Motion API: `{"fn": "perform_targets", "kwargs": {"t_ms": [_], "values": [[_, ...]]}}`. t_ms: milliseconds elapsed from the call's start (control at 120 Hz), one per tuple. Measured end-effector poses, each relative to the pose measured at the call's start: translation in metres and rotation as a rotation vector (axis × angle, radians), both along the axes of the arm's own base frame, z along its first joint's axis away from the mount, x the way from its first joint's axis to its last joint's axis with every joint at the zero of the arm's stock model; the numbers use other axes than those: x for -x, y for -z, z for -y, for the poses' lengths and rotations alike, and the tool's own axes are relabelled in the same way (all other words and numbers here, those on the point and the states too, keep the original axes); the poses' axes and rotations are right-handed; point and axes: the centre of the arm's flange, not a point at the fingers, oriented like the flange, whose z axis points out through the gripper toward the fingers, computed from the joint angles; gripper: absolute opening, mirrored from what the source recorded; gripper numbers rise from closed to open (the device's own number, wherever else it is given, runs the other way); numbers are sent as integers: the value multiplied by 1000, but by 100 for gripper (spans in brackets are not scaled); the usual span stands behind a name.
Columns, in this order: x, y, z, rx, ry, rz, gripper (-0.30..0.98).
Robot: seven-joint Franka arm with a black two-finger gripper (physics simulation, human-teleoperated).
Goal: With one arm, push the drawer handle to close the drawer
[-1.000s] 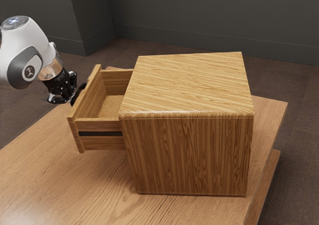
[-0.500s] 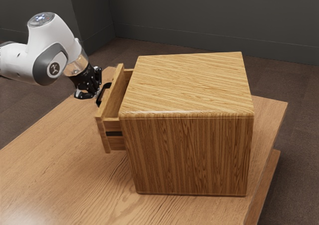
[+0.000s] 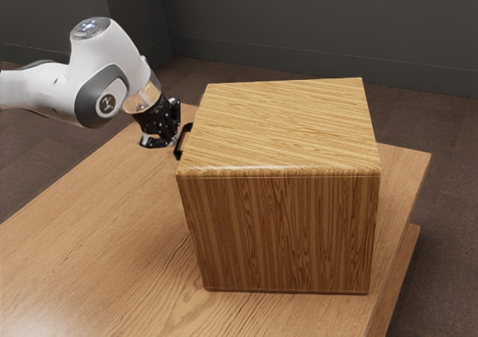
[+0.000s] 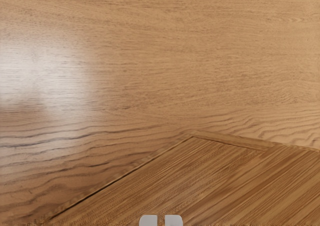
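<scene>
The black gripper (image 3: 173, 137) is at the handle side of the wooden cabinet (image 3: 280, 225), its fingertips close against the dark drawer handle (image 3: 180, 144). The drawer sits in the cabinet, with no side wall or interior showing; its front faces the exterior view's left. In the wrist view, the gripper (image 4: 161, 220) has its two pale fingertips side by side with a thin gap and nothing held between them. Beyond them lies a wooden face of the cabinet unit (image 4: 200, 181). Contact between fingertips and handle is hard to confirm.
The cabinet stands on a wooden table (image 3: 104, 240), whose surface extends in front of the drawer and along the cabinet's near side. A dark wall (image 3: 299, 23) stands behind, and carpeted floor (image 3: 441, 128) surrounds the table.
My gripper has moved toward the cabinet, to the exterior view's right. The drawer has slid in with it, from well out to flush with the cabinet, and its handle has travelled along.
</scene>
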Motion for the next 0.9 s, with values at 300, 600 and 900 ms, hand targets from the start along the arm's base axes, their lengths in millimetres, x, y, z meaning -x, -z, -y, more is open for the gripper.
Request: {"fn": "perform_targets", "kwargs": {"t_ms": [300,600,900], "values": [[6,2,-1,13,-42,12,-9],[70,-56,-99,0,-226,-9,10],[106,-80,-118,79,-242,-218,54]]}}
